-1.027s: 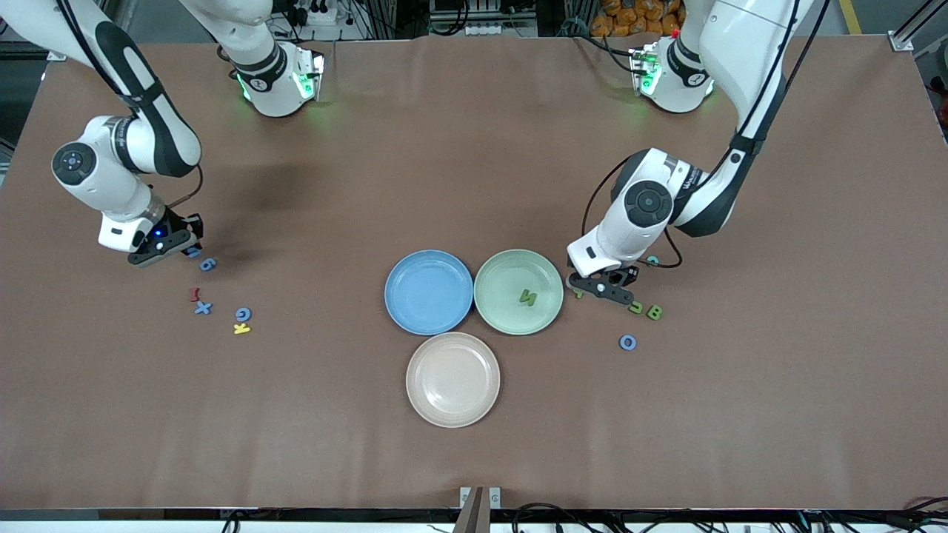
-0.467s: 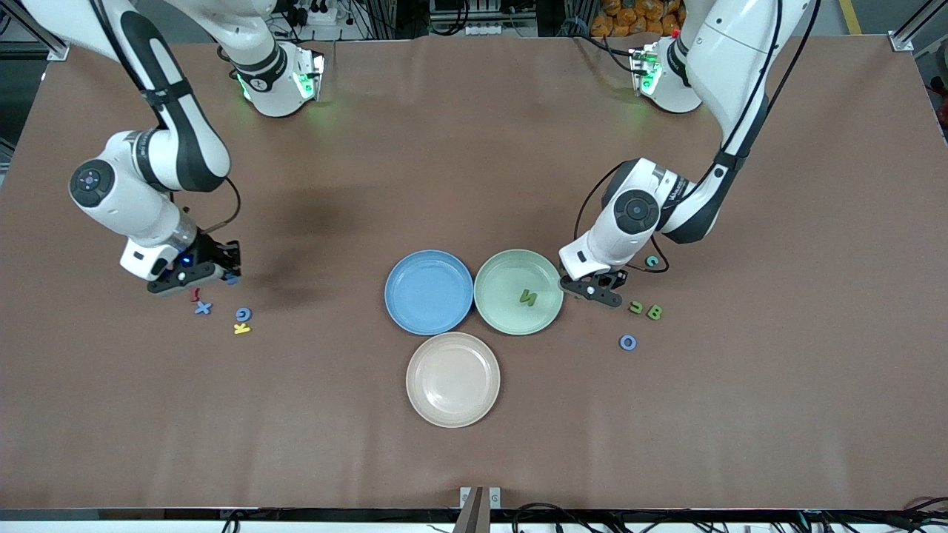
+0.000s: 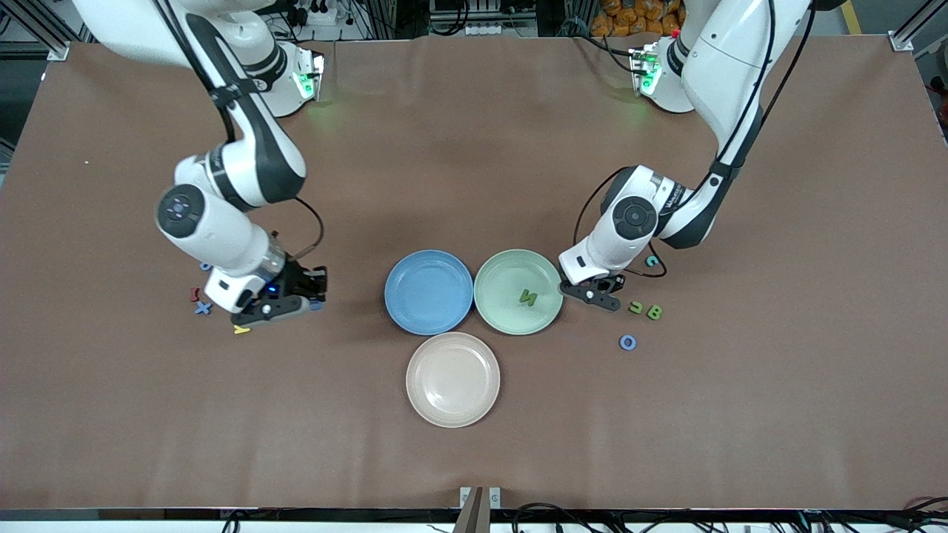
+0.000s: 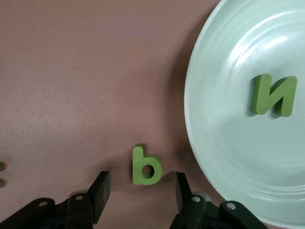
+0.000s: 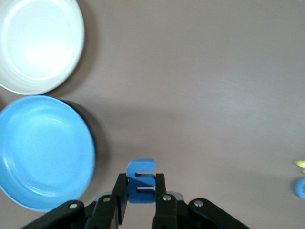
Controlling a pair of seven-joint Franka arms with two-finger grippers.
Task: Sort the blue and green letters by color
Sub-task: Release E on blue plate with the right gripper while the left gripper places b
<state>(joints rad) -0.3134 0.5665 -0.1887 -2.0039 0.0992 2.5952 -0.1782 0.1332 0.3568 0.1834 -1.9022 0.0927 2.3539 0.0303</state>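
Observation:
My right gripper (image 3: pixel 315 301) is shut on a blue letter E (image 5: pixel 141 183) and holds it over the table, between the letter cluster at the right arm's end and the blue plate (image 3: pixel 428 291). My left gripper (image 3: pixel 594 293) is open, low over a green letter b (image 4: pixel 146 167) that lies on the table just beside the green plate (image 3: pixel 495 274). A green N (image 3: pixel 527 297) lies in that plate. A green J (image 3: pixel 635 306), a green B (image 3: pixel 654 312), a blue O (image 3: pixel 627 342) and a teal C (image 3: pixel 652 260) lie near the left gripper. A blue X (image 3: pixel 202 308) lies near the right arm.
A beige plate (image 3: pixel 452 379) sits nearer the front camera than the other two plates. A red letter (image 3: pixel 195 294) and a yellow K (image 3: pixel 241 329) lie by the blue X. The right arm's body covers part of that cluster.
My right arm has carried the blue letter from the cluster toward the blue plate. My left gripper has shifted slightly toward the green plate and stays open.

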